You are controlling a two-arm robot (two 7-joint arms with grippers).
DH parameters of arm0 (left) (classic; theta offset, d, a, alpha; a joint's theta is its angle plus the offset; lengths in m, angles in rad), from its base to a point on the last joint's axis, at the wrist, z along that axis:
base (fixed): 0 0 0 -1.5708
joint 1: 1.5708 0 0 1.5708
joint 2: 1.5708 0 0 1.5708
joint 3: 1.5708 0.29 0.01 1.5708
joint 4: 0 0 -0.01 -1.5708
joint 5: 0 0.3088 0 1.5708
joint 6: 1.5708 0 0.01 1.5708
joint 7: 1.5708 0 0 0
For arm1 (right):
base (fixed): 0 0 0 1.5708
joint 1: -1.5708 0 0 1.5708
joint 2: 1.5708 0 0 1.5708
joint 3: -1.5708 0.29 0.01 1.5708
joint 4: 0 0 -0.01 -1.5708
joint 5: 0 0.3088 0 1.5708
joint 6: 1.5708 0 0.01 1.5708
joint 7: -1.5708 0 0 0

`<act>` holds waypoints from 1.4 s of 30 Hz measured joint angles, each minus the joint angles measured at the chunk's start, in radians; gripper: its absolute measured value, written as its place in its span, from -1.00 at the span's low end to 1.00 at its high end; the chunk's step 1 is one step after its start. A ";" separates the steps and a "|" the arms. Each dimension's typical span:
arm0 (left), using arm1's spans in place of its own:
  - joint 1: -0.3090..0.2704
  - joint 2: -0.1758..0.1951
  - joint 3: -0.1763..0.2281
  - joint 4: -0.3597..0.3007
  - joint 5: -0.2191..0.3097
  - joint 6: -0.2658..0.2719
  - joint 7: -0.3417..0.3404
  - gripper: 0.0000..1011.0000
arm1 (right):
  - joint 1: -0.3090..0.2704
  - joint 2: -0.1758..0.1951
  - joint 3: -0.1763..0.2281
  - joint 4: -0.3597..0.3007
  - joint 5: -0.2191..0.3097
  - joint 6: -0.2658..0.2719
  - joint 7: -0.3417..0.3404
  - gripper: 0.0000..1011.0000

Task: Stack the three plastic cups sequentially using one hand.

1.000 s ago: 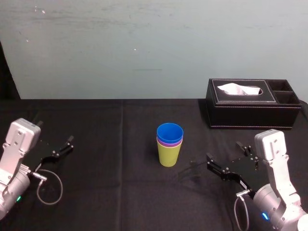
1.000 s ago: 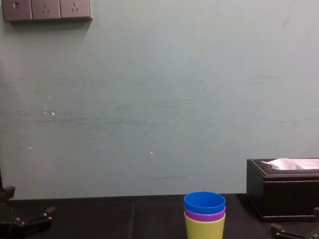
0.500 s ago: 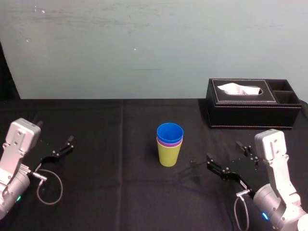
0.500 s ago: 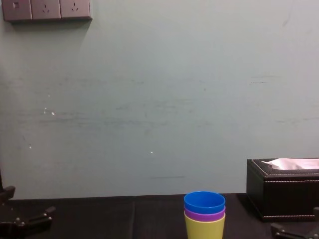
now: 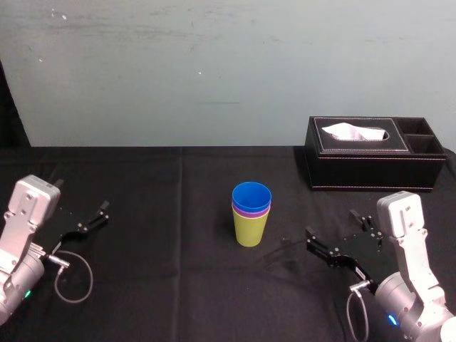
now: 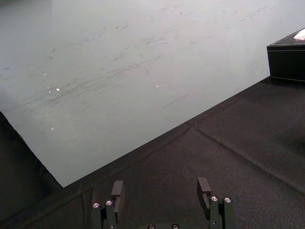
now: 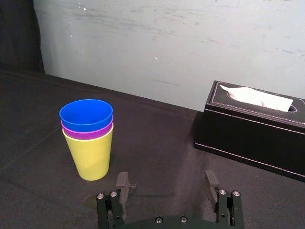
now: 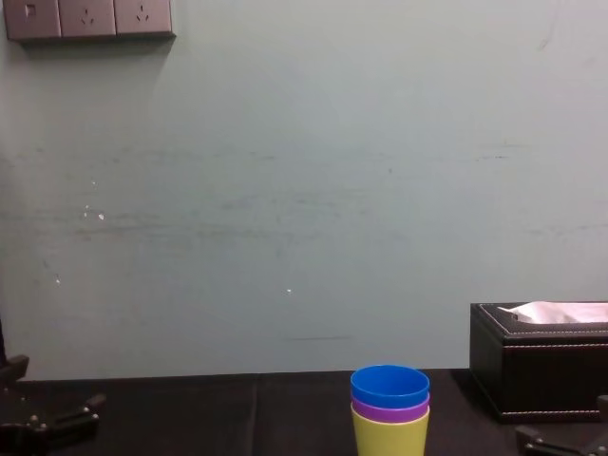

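The three plastic cups stand nested upright in the middle of the black table: the yellow-green cup at the bottom, the purple cup inside it, and the blue cup on top. The right wrist view shows the same stack, and so does the chest view. My right gripper rests low at the near right, well clear of the stack, open and empty. At the near left my left gripper is parked, also open and empty.
A black tissue box with a white tissue stands at the back right, behind my right gripper. A pale wall closes off the table's far edge. Black cloth covers the table.
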 joint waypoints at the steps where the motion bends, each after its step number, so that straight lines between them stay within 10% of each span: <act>1: 0.000 0.000 0.000 0.000 0.000 0.000 0.000 0.98 | 0.000 0.000 0.000 0.000 0.000 0.000 0.000 0.98; 42: 0.000 0.000 0.000 0.000 0.000 0.000 0.000 0.98 | 0.000 0.000 0.000 0.000 0.000 0.000 0.000 0.98</act>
